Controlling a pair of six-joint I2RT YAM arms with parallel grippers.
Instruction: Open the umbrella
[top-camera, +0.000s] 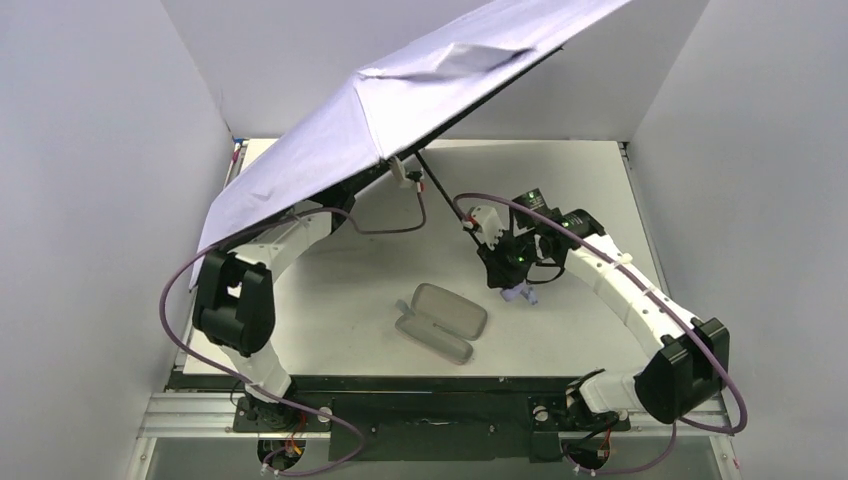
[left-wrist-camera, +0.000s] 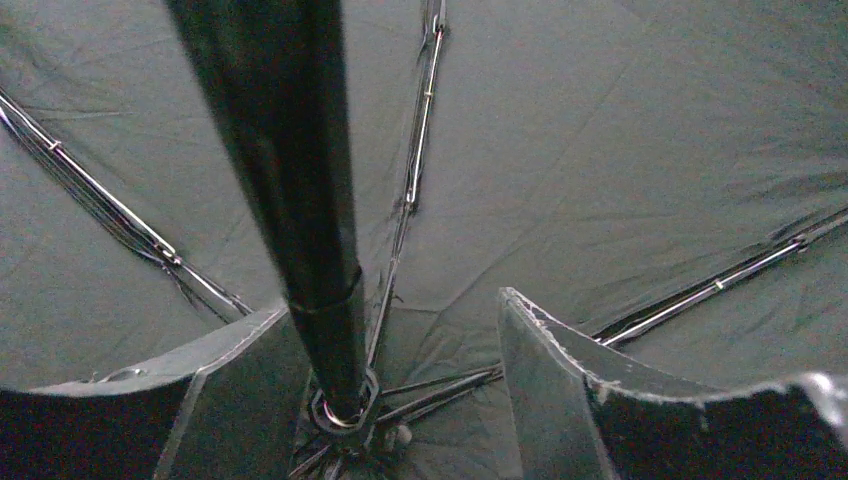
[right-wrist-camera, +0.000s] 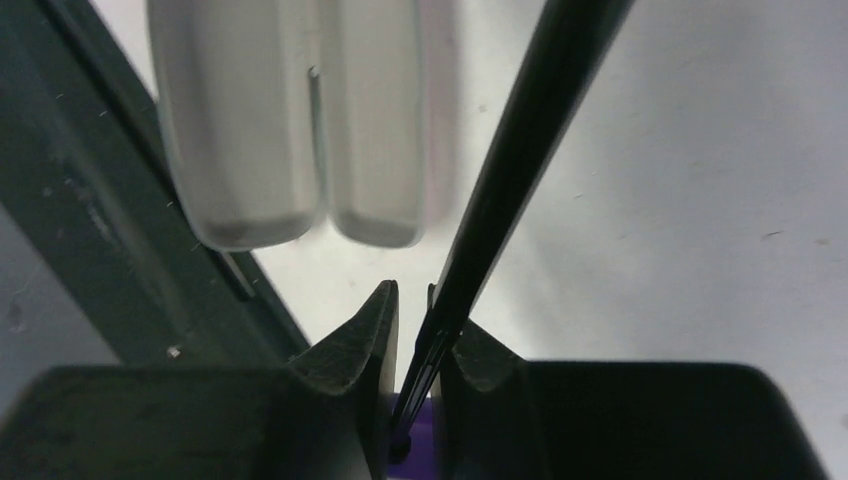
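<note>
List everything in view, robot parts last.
umbrella: one, lavender outside, black inside, open and tilted over the table's far left
shaft: one, black, from the canopy down to the right hand
case: one, pinkish-grey, lying open near the table's middle
table: one, white, under it all
left hand: one, black, open, fingers either side of the shaft near the hub
right hand: one, black, shut on the shaft's lower end

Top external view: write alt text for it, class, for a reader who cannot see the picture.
An open lavender umbrella tilts over the table's far left, its thin black shaft running down into the right gripper. The left arm reaches under it, and an oval hard case lies on the table between the two arms.
</note>
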